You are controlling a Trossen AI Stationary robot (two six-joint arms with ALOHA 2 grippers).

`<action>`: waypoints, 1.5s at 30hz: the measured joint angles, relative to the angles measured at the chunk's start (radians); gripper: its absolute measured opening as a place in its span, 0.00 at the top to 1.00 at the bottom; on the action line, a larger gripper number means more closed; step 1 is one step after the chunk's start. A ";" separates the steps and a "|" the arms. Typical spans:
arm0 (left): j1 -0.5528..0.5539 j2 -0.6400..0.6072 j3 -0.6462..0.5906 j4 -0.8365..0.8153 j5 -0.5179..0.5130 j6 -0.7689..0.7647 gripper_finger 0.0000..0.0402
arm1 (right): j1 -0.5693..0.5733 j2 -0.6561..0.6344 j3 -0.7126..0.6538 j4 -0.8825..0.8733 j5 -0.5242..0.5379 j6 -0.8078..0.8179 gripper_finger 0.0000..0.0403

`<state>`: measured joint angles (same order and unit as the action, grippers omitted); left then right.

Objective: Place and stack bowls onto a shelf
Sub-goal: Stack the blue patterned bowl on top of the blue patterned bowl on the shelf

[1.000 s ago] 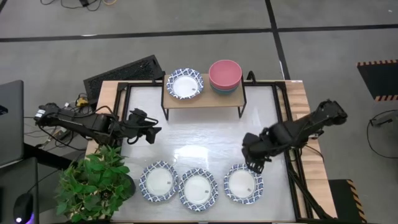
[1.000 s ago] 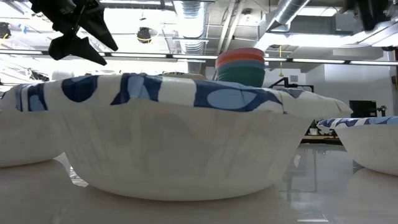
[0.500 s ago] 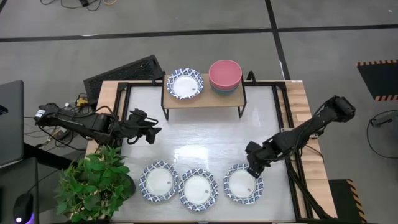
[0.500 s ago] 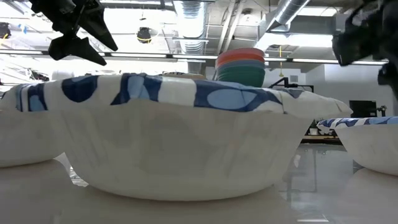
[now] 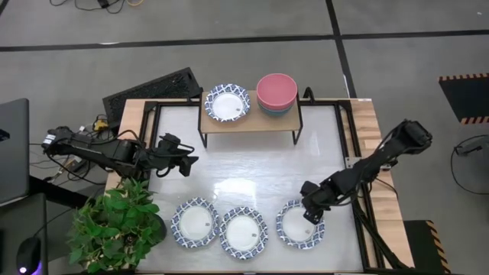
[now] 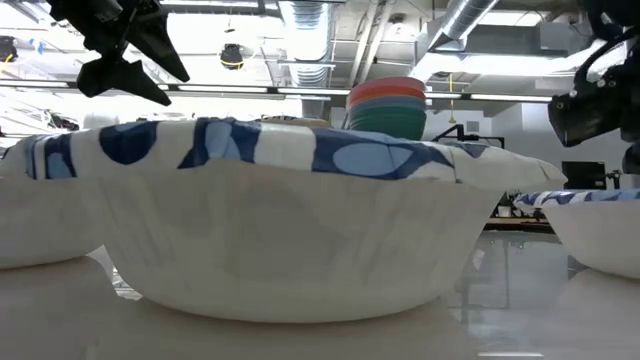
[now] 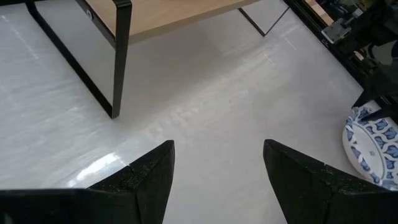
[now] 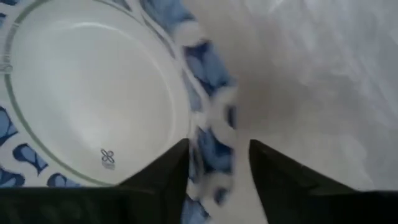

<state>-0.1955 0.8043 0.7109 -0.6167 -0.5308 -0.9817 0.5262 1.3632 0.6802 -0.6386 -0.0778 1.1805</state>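
Note:
The shelf [image 5: 248, 121] stands at the table's far middle. On it sit one blue-rimmed bowl [image 5: 226, 103] and the red-pink bowl [image 5: 276, 90], which is nested in the green-to-blue bowl. Three more blue-rimmed bowls rest on the table along its near edge, at left [image 5: 195, 223], middle [image 5: 244, 232] and right [image 5: 298, 226]. My right gripper [image 5: 312, 211] is open, low over the right bowl's far right rim [image 8: 214, 146]. One finger [image 8: 165, 171] stands inside the bowl and one [image 8: 273, 168] outside it. My left gripper [image 5: 186, 163] is open and empty above the table's left part.
A potted plant [image 5: 118, 225] stands at the near left corner, beside the left bowl. A black keyboard [image 5: 153, 90] lies beyond the far left corner. Black frame rails [image 5: 348, 145] run along the table's sides. Bare white tabletop [image 5: 252, 172] lies between the shelf and the near bowls.
My right gripper has gone down and a little toward the table's near edge, onto the right bowl's far right rim. In the low view it has come down into the picture at the right. The bowls have kept still.

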 joint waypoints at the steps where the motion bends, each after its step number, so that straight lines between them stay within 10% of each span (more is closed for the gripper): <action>1: 0.000 0.000 0.000 0.000 0.000 0.000 0.42 | 0.000 0.008 0.000 0.000 -0.004 0.000 0.57; 8: 0.000 0.000 0.000 0.000 -0.001 -0.001 0.42 | 0.000 -0.005 0.005 0.027 -0.035 -0.003 0.95; 26: 0.000 0.000 0.000 0.000 -0.004 0.000 0.42 | -0.398 -0.134 0.624 -0.320 0.088 -0.343 0.95; 45: 0.000 0.000 0.000 0.001 -0.016 0.000 0.42 | -0.866 0.509 1.585 -0.288 0.083 -0.865 0.95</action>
<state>-0.1959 0.8043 0.7109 -0.6159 -0.5465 -0.9821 -0.3395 1.8721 2.2655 -0.9269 0.0047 0.3153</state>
